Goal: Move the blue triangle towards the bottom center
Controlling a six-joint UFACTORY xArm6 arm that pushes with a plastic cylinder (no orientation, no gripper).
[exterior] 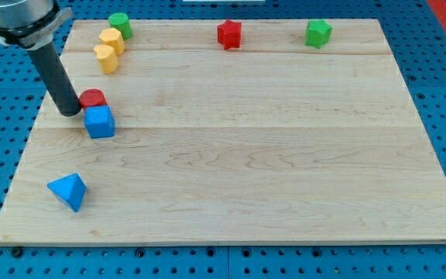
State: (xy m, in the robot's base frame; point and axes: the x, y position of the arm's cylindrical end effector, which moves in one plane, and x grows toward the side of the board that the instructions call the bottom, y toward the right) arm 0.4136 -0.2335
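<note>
On the pale wooden worktop, the blue triangular block lies near the view's bottom-left corner, well apart from my tip, which carries no pincer and rests just beside the red round block and blue cube.

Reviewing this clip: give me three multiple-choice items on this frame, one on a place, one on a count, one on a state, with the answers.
1. Where is the blue triangle?
A. the view's bottom left
B. the view's top right
C. board centre

2. How many yellow blocks show?
A. none
B. two
C. four

3. What is my tip doing?
A. touching the blue triangle
C. touching the green block at the view's top right
B. resting by the red cylinder, far from the triangle

Answers: 1 A, it sits near the bottom-left corner. 2 B, a pair lies at top left. 3 B, the tip stands just left of the red cylinder and blue cube.
</note>
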